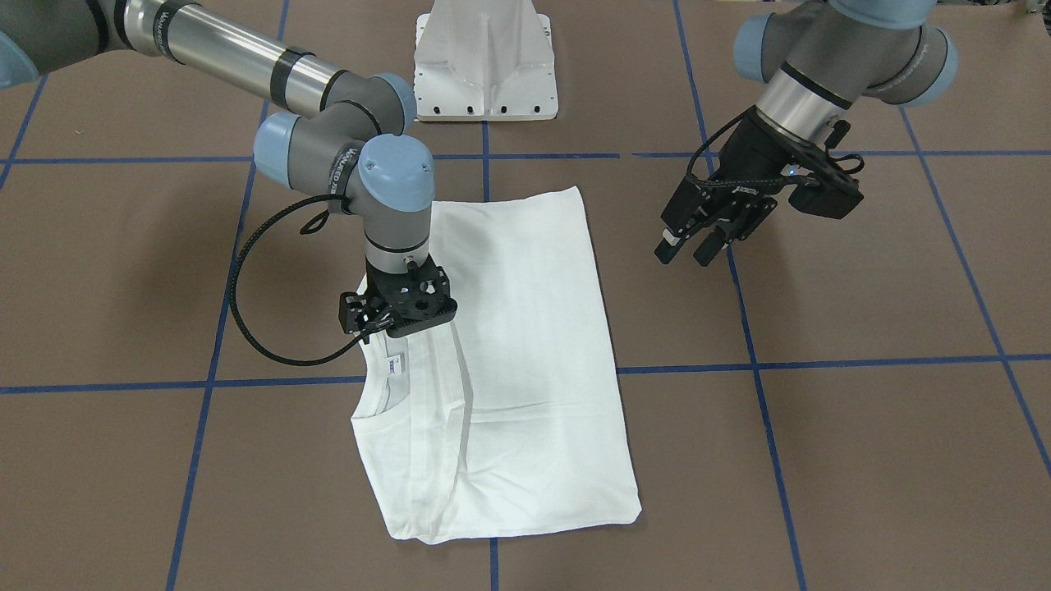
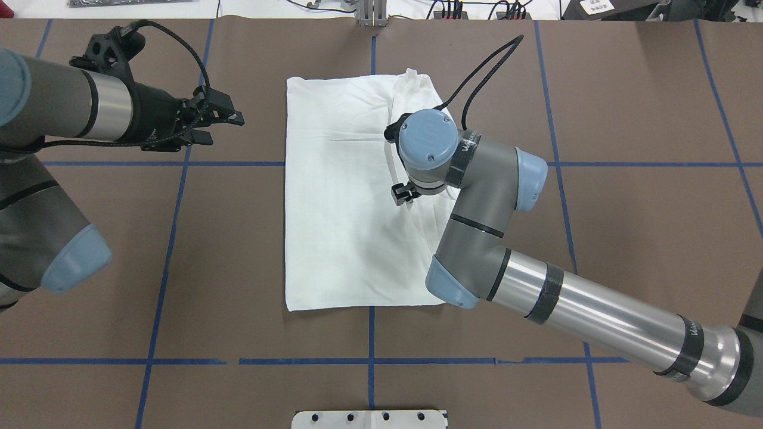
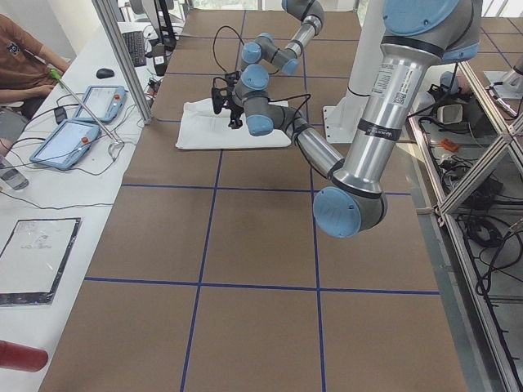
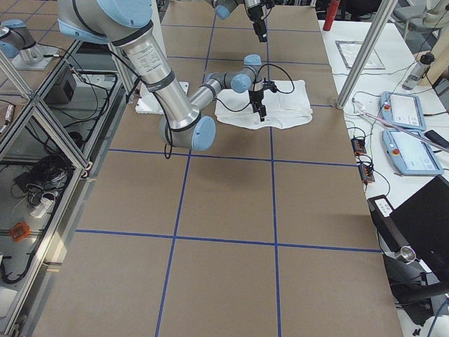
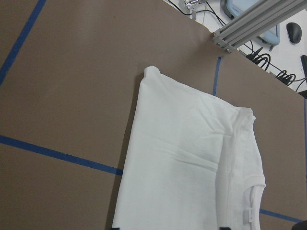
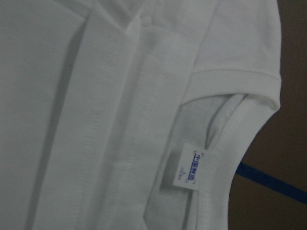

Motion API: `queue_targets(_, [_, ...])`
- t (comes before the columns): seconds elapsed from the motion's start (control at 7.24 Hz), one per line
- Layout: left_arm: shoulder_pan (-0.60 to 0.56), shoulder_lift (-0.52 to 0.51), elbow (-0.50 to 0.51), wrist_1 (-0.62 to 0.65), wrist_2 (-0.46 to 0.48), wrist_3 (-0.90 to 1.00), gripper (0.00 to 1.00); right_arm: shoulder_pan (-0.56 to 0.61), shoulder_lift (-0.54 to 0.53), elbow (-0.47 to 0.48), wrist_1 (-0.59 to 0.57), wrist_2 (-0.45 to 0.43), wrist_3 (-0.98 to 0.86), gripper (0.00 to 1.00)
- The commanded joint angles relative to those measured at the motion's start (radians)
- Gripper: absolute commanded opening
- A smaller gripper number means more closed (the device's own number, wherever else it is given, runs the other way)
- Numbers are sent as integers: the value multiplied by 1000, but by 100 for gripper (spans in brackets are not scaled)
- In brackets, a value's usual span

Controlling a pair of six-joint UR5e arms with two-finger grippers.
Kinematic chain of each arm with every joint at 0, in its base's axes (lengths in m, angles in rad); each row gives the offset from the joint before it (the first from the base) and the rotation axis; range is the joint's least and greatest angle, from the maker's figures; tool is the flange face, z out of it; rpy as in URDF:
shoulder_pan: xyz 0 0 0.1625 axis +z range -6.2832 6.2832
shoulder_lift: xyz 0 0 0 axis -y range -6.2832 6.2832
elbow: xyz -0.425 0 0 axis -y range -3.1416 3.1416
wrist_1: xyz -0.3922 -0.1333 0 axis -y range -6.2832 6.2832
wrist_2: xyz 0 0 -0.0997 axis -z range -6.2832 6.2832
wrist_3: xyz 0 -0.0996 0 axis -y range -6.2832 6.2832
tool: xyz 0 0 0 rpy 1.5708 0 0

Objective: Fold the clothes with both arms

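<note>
Shirt: we've got the white fabric T-shirt (image 1: pixel 534 328) folded to a long rectangle, flat on the brown paper-covered bench (image 1: pixel 862 460), ribbed collar (image 6: pixel 225 143) and neck label (image 6: pixel 184 170) showing at one end.
Right hand: black two-finger right hand (image 1: pixel 402 310) points down over the shirt beside the collar; fingers open, gripping nothing.
Left hand: black left hand (image 1: pixel 688 251) hovers off the shirt's left side, clear of the cloth, fingers (image 1: pixel 667 249) spread, empty.

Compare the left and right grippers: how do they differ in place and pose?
The right gripper points straight down, low over the T-shirt near its collar; the left gripper is tilted and hangs over bare table beside the T-shirt. The left gripper's fingers are apart; the right gripper's are wider apart. Both are black.
</note>
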Motion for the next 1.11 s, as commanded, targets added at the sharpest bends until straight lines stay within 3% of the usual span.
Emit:
queue_targets(0.0, [2,-1,-3,0,0,0,75,62,-30,41,-13,70,-55,100])
queue_targets(0.55, [0,31,-38,0,3,0,75,27,100,-11,-10,67,66,100])
queue_targets(0.97, [3,33,-39,0,1,0,78,-39,106,-58,-8,23,100,100])
